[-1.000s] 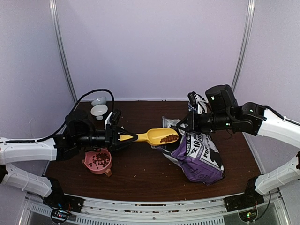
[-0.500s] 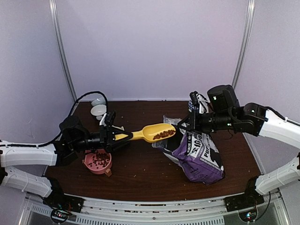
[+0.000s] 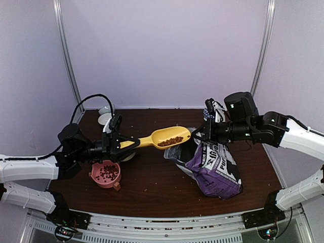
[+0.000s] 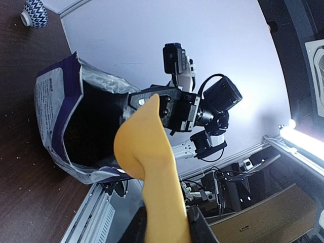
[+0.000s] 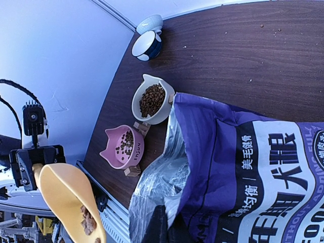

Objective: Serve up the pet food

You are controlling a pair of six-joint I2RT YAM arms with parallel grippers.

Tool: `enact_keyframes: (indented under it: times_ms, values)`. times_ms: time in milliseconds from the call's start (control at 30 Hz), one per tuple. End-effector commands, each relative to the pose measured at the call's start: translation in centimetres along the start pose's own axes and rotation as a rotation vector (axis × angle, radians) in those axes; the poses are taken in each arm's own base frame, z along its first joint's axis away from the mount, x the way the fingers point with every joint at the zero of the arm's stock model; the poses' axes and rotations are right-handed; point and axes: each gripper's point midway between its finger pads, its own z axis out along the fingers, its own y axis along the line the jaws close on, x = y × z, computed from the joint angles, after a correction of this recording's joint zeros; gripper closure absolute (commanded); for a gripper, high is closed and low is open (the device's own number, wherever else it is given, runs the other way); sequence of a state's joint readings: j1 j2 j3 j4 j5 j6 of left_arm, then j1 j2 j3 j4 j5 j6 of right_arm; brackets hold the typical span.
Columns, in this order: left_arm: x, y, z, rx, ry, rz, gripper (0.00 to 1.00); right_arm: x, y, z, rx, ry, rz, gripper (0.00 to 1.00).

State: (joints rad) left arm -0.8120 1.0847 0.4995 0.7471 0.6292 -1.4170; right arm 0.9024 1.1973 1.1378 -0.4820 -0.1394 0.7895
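Note:
My left gripper (image 3: 119, 144) is shut on the handle of a yellow scoop (image 3: 169, 136). It holds the scoop in the air between the bag and the bowls. The scoop carries a small heap of pet food (image 3: 170, 141), which also shows in the right wrist view (image 5: 88, 223). A pink cat-ear bowl (image 3: 105, 174) below my left gripper holds some kibble. A white bowl (image 5: 152, 99) beside it holds more. My right gripper (image 3: 203, 132) is shut on the rim of the open purple bag (image 3: 215, 167). The left wrist view shows the scoop's underside (image 4: 147, 152).
Two small blue-and-white cups (image 3: 106, 117) stand at the back left corner, also seen from the right wrist (image 5: 147, 43). A black cable loops over my left arm. Loose crumbs lie on the dark table (image 3: 152, 182). The bag covers part of the table's right half.
My left gripper has drawn the loaded scoop left, away from the bag's mouth, and raised it a little. The right gripper and the bag have not moved.

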Motion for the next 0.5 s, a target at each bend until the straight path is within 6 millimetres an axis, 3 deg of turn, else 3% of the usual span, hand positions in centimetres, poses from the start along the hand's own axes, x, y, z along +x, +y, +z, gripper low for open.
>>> enact_keyframes:
  times_ms: [0,200,467]
  values:
    - [-2.0,-1.9,-1.1,0.015,-0.092,0.075,1.0,-2.7,1.9,-1.7,-0.08,-0.117,0.003,1.0]
    - [-4.4,-0.1,-4.9,-0.115,-0.254,0.08,1.0,-2.8,1.7,-1.7,-0.076,-0.123,0.008,1.0]
    - [-6.4,4.0,-11.7,-0.358,-0.415,0.043,1.0,-2.8,1.6,-1.4,-0.078,-0.118,0.008,1.0]
